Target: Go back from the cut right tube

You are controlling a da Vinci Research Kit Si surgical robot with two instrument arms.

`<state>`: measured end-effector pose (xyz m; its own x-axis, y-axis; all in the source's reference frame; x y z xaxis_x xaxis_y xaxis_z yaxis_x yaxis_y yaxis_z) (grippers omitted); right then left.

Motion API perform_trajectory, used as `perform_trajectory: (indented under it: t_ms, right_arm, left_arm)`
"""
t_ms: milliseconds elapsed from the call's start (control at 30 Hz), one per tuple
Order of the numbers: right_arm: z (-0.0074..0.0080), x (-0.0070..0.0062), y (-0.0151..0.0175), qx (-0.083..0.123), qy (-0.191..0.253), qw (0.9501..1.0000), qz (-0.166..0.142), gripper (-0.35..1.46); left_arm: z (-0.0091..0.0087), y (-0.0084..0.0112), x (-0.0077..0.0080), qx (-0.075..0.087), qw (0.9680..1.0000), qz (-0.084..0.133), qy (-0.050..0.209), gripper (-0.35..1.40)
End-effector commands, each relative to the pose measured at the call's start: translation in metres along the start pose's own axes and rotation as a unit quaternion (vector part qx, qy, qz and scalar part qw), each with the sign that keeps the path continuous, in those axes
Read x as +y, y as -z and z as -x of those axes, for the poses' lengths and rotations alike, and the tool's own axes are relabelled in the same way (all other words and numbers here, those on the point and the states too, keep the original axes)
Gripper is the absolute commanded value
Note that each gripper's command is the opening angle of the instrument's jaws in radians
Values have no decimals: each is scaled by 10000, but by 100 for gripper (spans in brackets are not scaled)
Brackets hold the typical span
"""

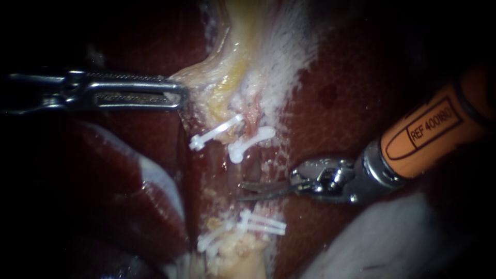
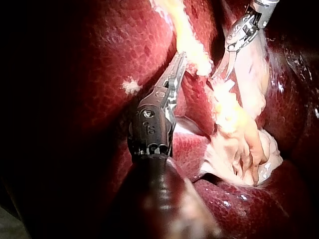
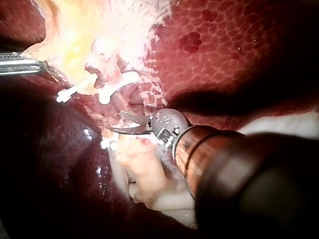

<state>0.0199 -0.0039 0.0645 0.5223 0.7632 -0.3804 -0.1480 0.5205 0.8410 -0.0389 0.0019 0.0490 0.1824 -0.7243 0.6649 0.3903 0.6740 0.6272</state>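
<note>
Pointing into the cut right tube's (image 1: pixel 252 116) gap between clips (image 1: pixel 250 142), right instrument claw (image 1: pixel 242 191) is slightly spread; left instrument claw (image 1: pixel 178 95) pinches pale tissue (image 1: pixel 206 77).

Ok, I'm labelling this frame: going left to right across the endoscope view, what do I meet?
The left instrument, jaws shut on pale tissue → left-hand upper clip → right instrument, blades slightly open → its orange shaft.

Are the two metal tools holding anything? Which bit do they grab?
The left instrument grips the edge of the pale yellowish tissue with its jaw tips. The right instrument holds nothing; its blades stand slightly open between the white clips.
</note>
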Motion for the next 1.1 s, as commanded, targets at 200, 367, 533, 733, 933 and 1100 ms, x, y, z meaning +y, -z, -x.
perform_trajectory:
  t_ms: [200,367,533,733,933,1100]
  right_arm:
    - [7,7,29,-2,507,9987,-47,74]
    - [7,14,52,135,1334,9909,106,113]
    - [-2,16,65,243,2039,9784,244,131]
    - [-14,14,79,343,2625,9632,457,143]
    - [-28,11,104,381,2992,9519,542,143]
    - [-44,10,127,423,3174,9451,661,143]
  left_arm:
    - [0,2,0,0,10000,-7,-3,-21]
    - [-2,2,1,0,10000,-8,-7,-21]
    - [-3,2,1,0,10000,-10,-9,-21]
    - [-3,3,2,1,10000,-13,-11,-21]
    - [-5,2,3,-14,10000,-15,-13,-21]
    - [-6,2,4,0,10000,-13,-17,-21]
